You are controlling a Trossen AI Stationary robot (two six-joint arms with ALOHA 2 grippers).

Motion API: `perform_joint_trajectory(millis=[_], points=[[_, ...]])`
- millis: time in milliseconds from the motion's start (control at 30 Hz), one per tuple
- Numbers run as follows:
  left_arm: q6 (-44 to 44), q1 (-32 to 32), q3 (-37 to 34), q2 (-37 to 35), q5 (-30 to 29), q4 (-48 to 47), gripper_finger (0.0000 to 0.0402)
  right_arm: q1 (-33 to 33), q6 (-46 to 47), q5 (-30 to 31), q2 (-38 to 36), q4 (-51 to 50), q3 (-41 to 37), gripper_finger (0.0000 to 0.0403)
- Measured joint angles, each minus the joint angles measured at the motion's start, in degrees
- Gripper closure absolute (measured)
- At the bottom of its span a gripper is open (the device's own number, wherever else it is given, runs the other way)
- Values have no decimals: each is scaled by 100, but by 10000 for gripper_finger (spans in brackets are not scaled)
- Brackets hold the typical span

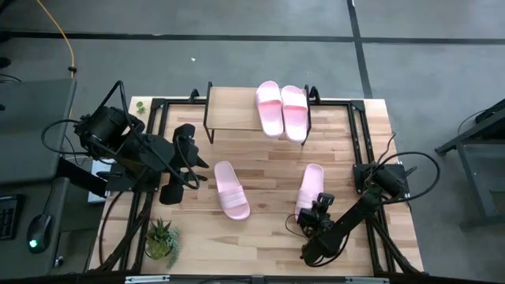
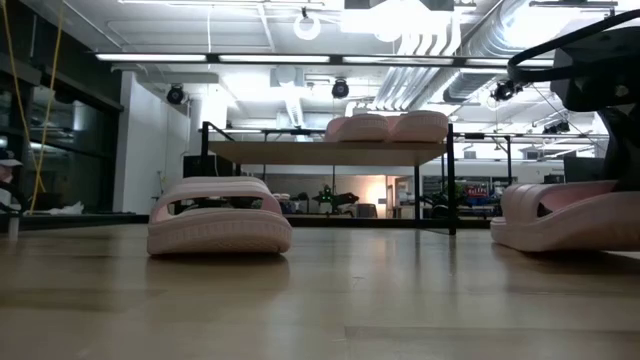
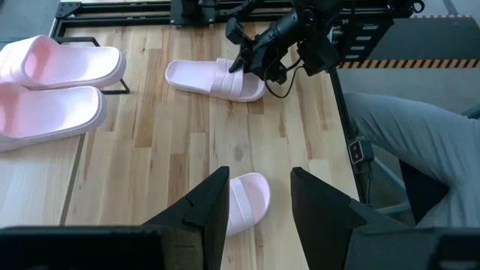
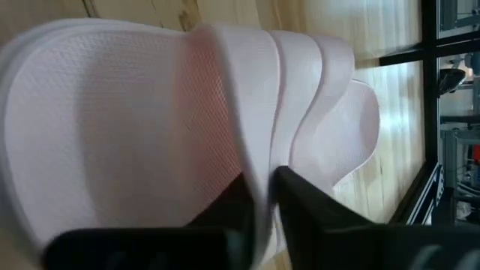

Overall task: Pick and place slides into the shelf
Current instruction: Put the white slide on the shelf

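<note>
Wooden tabletop (image 1: 260, 177) under me, grey floor all round it. Two slides (image 1: 282, 109) already sit side by side on the shelf (image 1: 233, 117) at the far edge, so I'd say we're halfway. Two more are down on the table.

My right gripper (image 1: 316, 214) is on the third slide (image 1: 308, 189), down at its toe end. From my wrist cam the two fingers (image 4: 289, 196) are pinched narrow on the edge of the ribbed strap, one finger either side of it, so I've got hold of it. It doesn't look lifted yet: from the low cam it sits flat on the wood.

My left gripper (image 1: 187, 162) hangs just beside the fourth slide (image 1: 231, 189), fingers (image 3: 210, 202) partly open with nothing between them, the slide's end peeking out right below the gap.

Step in hand, I reckon: grab done on the right, lift is next. That calls for raising straight up, swinging away from me toward the shelf, and setting down in the free stretch of plank beyond the pair already there. Strap grip looks thin, so the slide might droop or swing.
</note>
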Motion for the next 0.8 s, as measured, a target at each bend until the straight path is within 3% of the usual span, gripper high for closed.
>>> perform_joint_trajectory(millis=[100,400,800], points=[[3,-2,0,0,-2,0,275,0,-9,-4,-2,-3,0,397],[9,0,0,0,-6,0,275,0,11,4,-33,-141,7,400],[16,-1,0,0,-16,0,275,-4,-8,544,-586,-198,7,402]])
